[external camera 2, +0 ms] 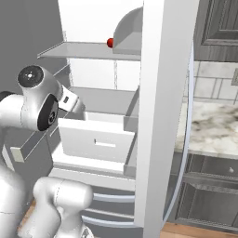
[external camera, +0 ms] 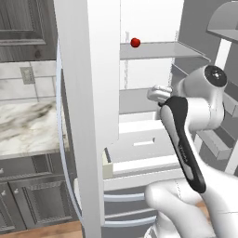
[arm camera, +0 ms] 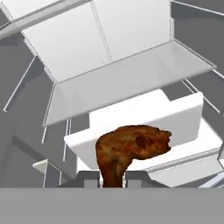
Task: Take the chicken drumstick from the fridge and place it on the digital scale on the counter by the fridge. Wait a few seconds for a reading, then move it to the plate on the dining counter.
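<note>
Three views, entered in order. Left base view: the fridge [external camera: 93, 93] stands open with its near door edge across the middle of the frame; a small red fruit [external camera: 135, 42] sits on an upper shelf [external camera: 162, 50]; a pulled-out white drawer [external camera: 139, 144] juts from the lower interior; the arm reaches into the cavity at right, and a marble counter [external camera: 28, 125] lies to the left beyond the door. Right base view: same fridge [external camera 2: 162, 93], same drawer [external camera 2: 97, 139], the fruit [external camera 2: 110, 42] at the shelf edge [external camera 2: 83, 50], the wrist buried between shelf and drawer, marble counter [external camera 2: 209, 125] at right. Hand view: the gripper [arm camera: 113, 178] is clamped on the chicken drumstick [arm camera: 131, 148], its thin bone end pinched between the fingertips [arm camera: 87, 177] and the meaty bulk hanging out ahead, above the drawer [arm camera: 144, 127] and below a glass shelf [arm camera: 127, 78]. Risks, as judgement: the hold is on the narrow end only, so the heavy end may swing or pivot and slip free; a withdrawal path set too high or too low could knock the meat against shelf or drawer lip; the door edge stands close to the route toward the counter, and a wide swing could clip it.
</note>
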